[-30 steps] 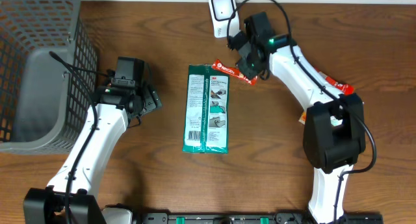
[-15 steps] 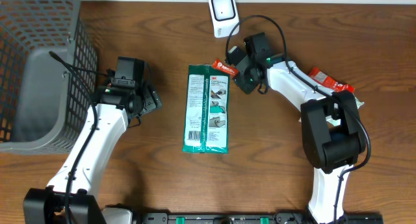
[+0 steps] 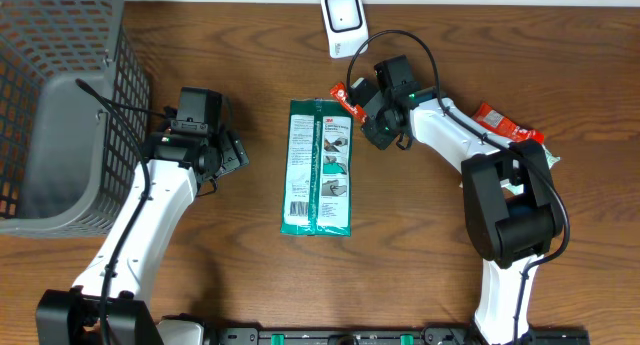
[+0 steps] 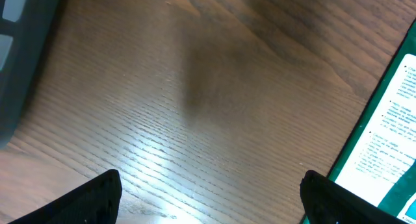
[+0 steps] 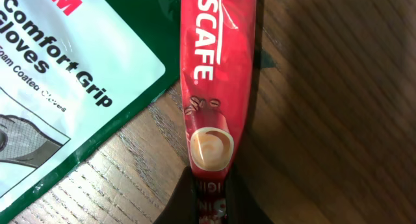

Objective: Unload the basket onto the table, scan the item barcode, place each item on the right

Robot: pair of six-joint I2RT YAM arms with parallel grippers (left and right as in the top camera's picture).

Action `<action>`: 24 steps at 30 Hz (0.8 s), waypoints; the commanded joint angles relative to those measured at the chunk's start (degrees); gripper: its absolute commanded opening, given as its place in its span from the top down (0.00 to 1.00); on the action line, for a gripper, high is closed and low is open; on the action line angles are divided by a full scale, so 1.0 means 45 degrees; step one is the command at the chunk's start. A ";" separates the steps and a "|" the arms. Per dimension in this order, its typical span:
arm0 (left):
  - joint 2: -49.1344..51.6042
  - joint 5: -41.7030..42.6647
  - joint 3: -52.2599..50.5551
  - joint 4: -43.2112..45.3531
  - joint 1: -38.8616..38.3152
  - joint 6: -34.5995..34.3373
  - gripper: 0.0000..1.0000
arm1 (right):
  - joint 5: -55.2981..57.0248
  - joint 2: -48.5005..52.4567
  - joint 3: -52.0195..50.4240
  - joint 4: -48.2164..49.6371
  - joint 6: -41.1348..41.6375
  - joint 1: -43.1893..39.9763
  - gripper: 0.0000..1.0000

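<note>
A: Where's your sachet?
B: Your right gripper (image 5: 209, 199) is clamped on one end of the red Nescafé sachet (image 5: 211, 87), at the green glove pack's (image 3: 320, 170) top corner, below the scanner (image 3: 342, 15).
A: And your left?
B: Your left gripper (image 4: 211, 208) has its jaws wide apart over the table (image 4: 195, 87).

Setting: shop checkout station, robot-operated. Evidence: wood-grain counter (image 3: 250, 65); grey mesh shopping basket (image 3: 125, 80), 10 o'clock; white barcode scanner (image 3: 343, 20), 12 o'clock; packaged retail goods at centre: green 3M glove pack (image 3: 320, 170), red Nescafé sachet (image 3: 345, 101) at its 1 o'clock corner; left arm (image 3: 150, 210), right arm (image 3: 455, 130).
</note>
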 commanded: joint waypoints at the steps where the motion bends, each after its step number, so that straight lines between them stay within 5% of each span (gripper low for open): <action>1: 0.0068 -0.0073 0.0126 -0.0044 0.0044 -0.0214 0.11 | 0.0262 -0.0165 -0.0189 -0.0219 0.0636 -0.0005 0.99; 15: 0.0068 -0.0068 0.0126 -0.0039 0.0044 -0.0214 0.11 | -0.4085 -0.5722 -0.0189 -0.3968 0.4415 -0.0432 0.99; 24: 0.0068 -0.0068 0.0126 -0.0039 0.0044 -0.0214 0.11 | -1.1239 -0.6324 -0.0189 -0.6203 0.4571 -0.2662 0.99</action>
